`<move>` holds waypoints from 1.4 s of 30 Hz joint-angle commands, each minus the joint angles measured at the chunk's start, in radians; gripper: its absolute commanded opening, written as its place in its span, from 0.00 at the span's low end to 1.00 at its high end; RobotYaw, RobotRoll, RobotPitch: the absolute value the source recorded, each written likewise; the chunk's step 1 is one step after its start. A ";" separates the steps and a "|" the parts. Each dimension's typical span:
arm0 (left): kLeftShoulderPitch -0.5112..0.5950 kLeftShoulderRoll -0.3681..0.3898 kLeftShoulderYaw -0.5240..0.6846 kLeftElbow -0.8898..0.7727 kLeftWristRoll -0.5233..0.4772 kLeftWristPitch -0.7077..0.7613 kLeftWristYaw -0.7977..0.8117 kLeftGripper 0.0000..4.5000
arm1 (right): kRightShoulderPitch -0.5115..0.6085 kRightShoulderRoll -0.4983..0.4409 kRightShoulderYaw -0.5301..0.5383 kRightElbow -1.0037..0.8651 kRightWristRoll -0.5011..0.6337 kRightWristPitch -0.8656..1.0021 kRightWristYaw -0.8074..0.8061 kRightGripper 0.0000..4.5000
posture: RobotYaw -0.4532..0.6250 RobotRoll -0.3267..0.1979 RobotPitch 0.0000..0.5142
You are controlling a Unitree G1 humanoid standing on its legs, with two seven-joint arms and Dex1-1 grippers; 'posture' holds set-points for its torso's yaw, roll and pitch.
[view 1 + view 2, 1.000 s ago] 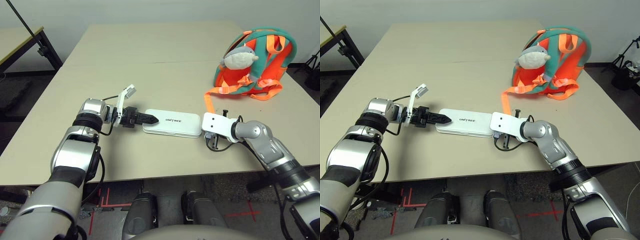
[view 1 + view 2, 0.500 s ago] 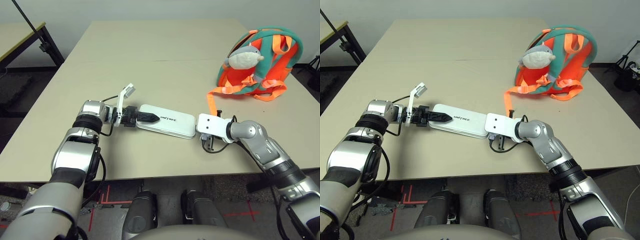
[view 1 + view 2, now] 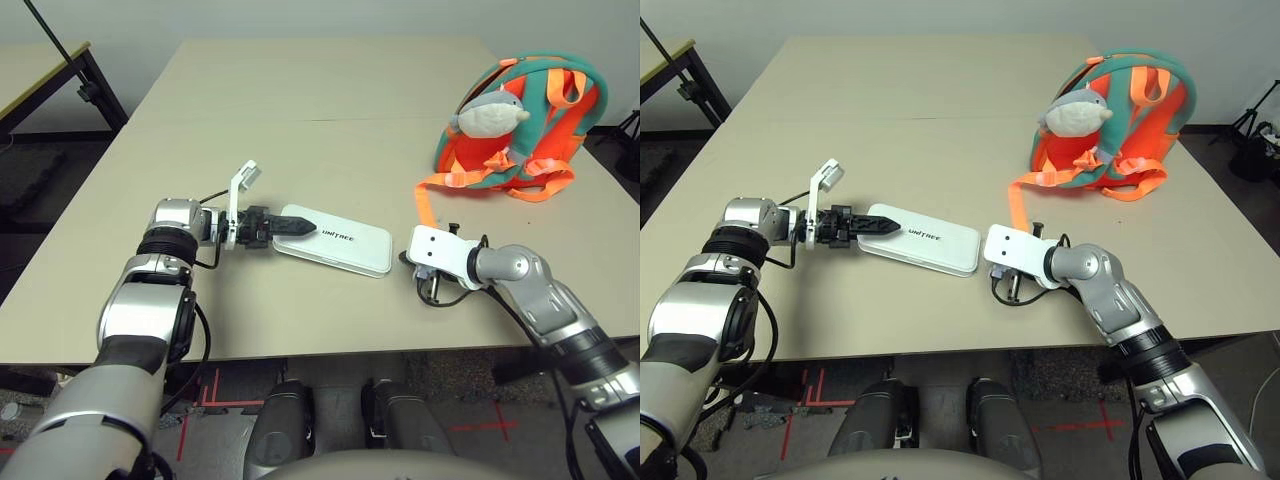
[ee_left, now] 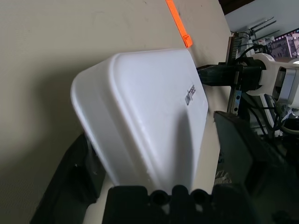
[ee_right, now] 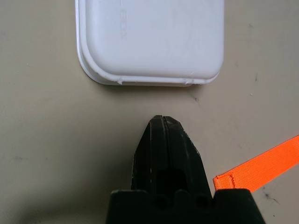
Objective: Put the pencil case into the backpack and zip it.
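Observation:
The white pencil case point(image 3: 340, 241) lies slantwise at the middle of the table point(image 3: 300, 120), lettering up. My left gripper point(image 3: 296, 224) is shut on its left end; in the left wrist view the case point(image 4: 149, 112) fills the space between the two black fingers point(image 4: 70, 182). My right gripper point(image 5: 161, 122) is shut and empty, its tip a short gap away from the case's right end point(image 5: 149, 42). The teal and orange backpack point(image 3: 525, 130) stands at the far right with the plush shark point(image 3: 488, 113) on its front.
An orange strap point(image 3: 424, 203) trails from the backpack toward my right wrist point(image 3: 440, 247). A second table with a black frame point(image 3: 60, 70) stands beyond the far left corner. The near table edge runs just below both forearms.
My right gripper has drawn back from the case's right end, leaving a gap. My right gripper has pushed the case a little to the left, and its left end now sits farther from me.

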 commanded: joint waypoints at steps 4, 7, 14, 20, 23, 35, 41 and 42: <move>0.004 0.007 -0.030 -0.014 0.000 0.007 -0.022 0.99 | 0.013 0.002 -0.001 -0.014 0.012 0.016 -0.001 0.00 | 0.49 0.62 0.17; 0.001 0.007 -0.036 -0.012 0.003 0.007 -0.030 0.99 | 0.013 0.005 0.003 -0.014 0.013 0.017 -0.003 0.00 | 0.49 0.62 0.16; 0.000 0.007 -0.038 -0.006 0.005 -0.005 -0.017 0.95 | 0.009 0.003 0.003 -0.010 0.015 0.014 -0.003 0.00 | 0.49 0.62 0.15; -0.004 0.007 -0.042 -0.008 0.000 0.000 -0.026 0.91 | 0.000 0.004 0.003 -0.008 0.017 0.015 -0.001 0.00 | 0.49 0.62 0.15; -0.007 0.006 -0.040 -0.009 -0.001 -0.001 -0.021 0.91 | -0.003 0.004 0.003 -0.006 0.016 0.014 -0.001 0.00 | 0.49 0.62 0.14; -0.006 0.002 -0.056 -0.024 -0.001 0.008 -0.039 0.87 | -0.001 0.004 -0.003 -0.006 0.019 0.014 -0.004 0.00 | 0.48 0.62 0.14; -0.013 0.001 -0.061 -0.011 0.000 0.026 -0.038 0.99 | 0.002 0.004 -0.002 -0.006 0.020 0.014 -0.005 0.00 | 0.48 0.62 0.13; -0.013 0.000 -0.062 -0.009 0.001 0.027 -0.039 0.99 | 0.002 0.005 -0.002 -0.006 0.020 0.014 -0.005 0.00 | 0.48 0.62 0.13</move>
